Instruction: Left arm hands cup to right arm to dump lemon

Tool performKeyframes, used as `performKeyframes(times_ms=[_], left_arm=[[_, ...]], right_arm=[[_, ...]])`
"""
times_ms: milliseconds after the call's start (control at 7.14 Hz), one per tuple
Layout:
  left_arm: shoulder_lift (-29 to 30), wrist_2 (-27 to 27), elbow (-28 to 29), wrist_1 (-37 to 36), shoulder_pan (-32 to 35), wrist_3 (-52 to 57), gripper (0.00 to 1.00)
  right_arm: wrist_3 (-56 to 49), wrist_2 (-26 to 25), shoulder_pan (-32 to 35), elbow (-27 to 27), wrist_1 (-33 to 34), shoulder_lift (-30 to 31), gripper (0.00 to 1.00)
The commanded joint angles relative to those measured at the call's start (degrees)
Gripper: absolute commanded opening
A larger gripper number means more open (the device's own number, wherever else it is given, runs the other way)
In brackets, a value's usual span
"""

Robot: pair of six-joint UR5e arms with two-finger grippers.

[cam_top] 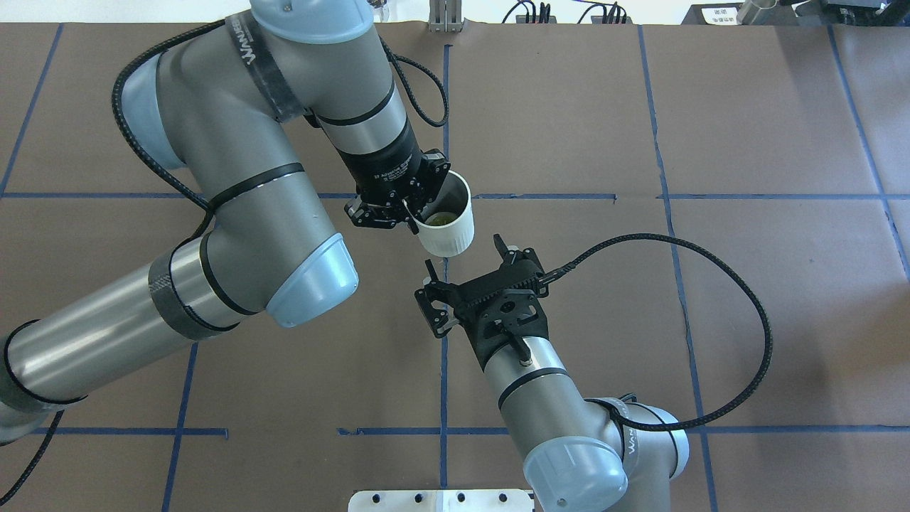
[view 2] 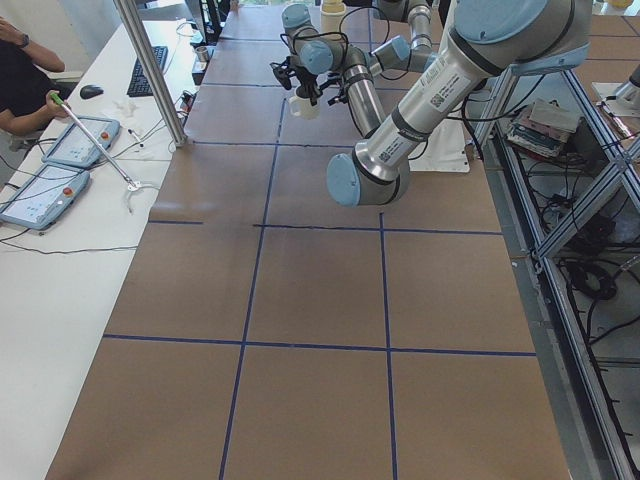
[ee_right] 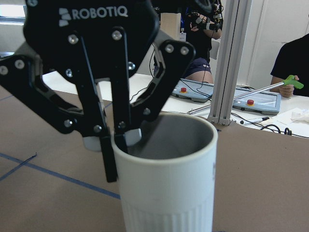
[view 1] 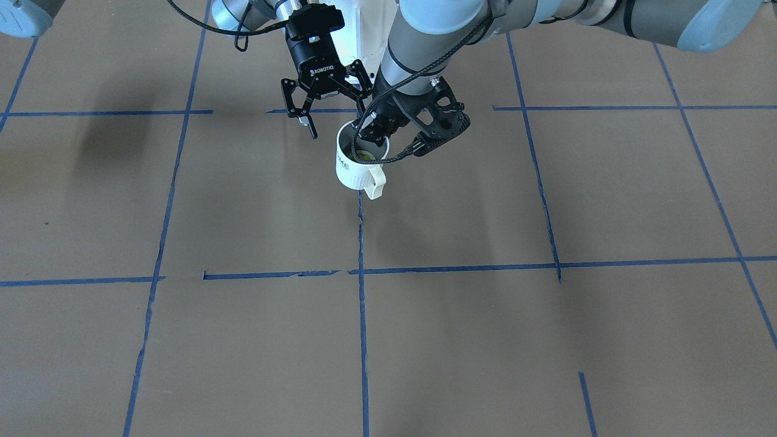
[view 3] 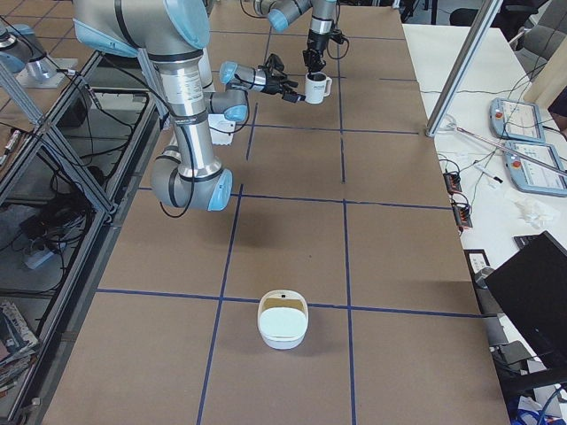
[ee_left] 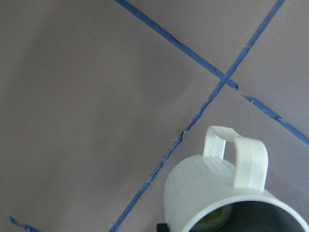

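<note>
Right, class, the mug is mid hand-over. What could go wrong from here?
1. The left gripper pinches only the rim of the white mug, so a nudge from the open right gripper could twist it loose.
2. If it tips during the swap, the lemon inside may fall out early.

**Fig. Brown-covered table [view 1: 243, 200] ruled into squares by blue tape lines [view 1: 360, 340].**
A tape crossing [ee_left: 223, 77] lies on the surface below the jaws of the left gripper [cam_top: 416, 217]. A white handled tub [view 3: 283, 320] sits on the table well apart from those jaws, to the robot's right of them.
</note>
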State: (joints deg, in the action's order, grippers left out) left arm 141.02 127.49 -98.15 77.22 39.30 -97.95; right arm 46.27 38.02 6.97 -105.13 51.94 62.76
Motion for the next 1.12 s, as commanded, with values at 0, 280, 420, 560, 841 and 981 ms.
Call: performKeyframes(times_ms=[0,280,420,560,841,981], left_arm=[[0.7,-0.1,-0.1,0.0,-1.3,-0.8,0.00],[0.7,-0.1,-0.3,0.0,-1.4,-0.8,0.00],[0.6,-0.1,-0.5,-0.1,-1.8,-0.9,0.00],[0.7,-0.1,-1.3,-1.8,-1.9,-0.9,0.00],[0.6,0.0,-1.5,-2.3,-1.9,-0.9,0.00],[0.6,0.2,-1.7,-2.3,-1.9,-0.9,0.00]], right_arm=[[0.0,-0.1,-0.1,0.6,0.0,-0.4,1.00],[-0.4,-0.1,-0.1,0.9,0.1,-0.5,1.00],[-0.5,-0.1,-0.1,1.1,0.1,-0.5,1.00],[-0.6,-0.6,-0.1,1.2,0.1,-0.5,1.00],[-0.6,-1.0,0.0,1.4,0.1,-0.6,1.00],[-0.5,-1.3,-0.1,1.6,0.1,-0.6,1.00]])
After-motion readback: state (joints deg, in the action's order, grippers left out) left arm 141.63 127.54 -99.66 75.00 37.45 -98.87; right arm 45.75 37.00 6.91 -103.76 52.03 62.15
